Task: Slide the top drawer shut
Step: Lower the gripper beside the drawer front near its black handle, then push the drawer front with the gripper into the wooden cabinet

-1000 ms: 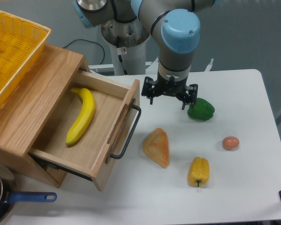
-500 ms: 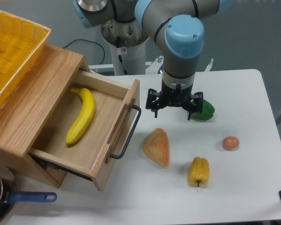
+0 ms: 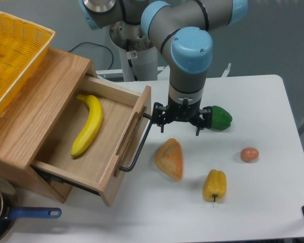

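Pincer [image 3: 180,126] spread wide, empty; beside top drawer [image 3: 91,147]

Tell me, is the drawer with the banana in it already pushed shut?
No, the top drawer still sticks far out of the cabinet, with the banana lying in plain sight inside.

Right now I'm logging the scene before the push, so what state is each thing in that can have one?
top drawer: pulled open, a banana lying inside
black bar handle: free, gripper close beside its upper end
gripper: fingers spread, holding nothing
yellow basket: on top of the cabinet, holding items at its left edge
pan: at the frame corner, contents not visible
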